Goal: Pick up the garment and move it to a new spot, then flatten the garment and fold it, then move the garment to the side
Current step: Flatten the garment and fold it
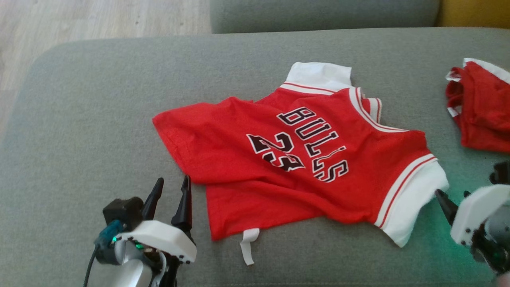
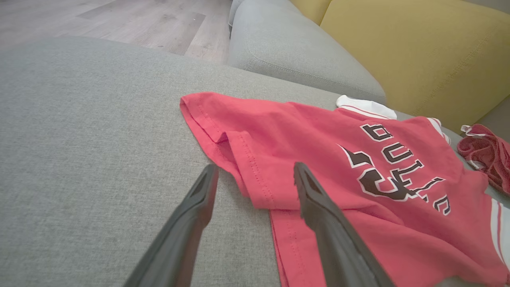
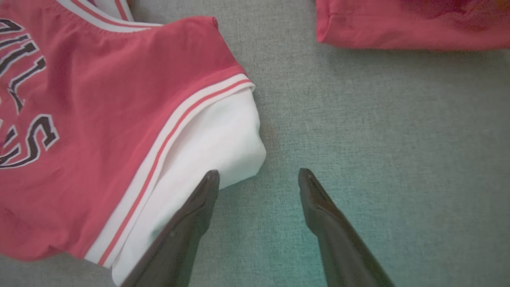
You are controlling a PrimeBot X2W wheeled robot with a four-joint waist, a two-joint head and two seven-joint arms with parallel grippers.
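Note:
The garment [image 1: 239, 159] is a red jersey with "BULLS 23" printed on it and white sleeves, lying loosely spread and wrinkled on the grey sofa seat [image 1: 99, 99]. My left gripper [image 1: 172, 181] is open just left of the jersey's near hem. In the left wrist view the left gripper [image 2: 255, 167] has one finger over the folded red edge of the garment [image 2: 310, 131]. My right gripper [image 1: 452, 195] is open beside the white sleeve [image 1: 418, 199]. In the right wrist view the right gripper [image 3: 259, 172] holds nothing, its left fingertip at the sleeve's edge [image 3: 223, 151].
A second crumpled red garment [image 1: 484, 107] lies at the right of the seat, also seen in the wrist views [image 2: 488, 153] [image 3: 398, 28]. A grey backrest [image 1: 318, 12] and a yellow cushion [image 1: 474, 12] stand behind. Wooden floor [image 1: 79, 20] lies past the seat's left edge.

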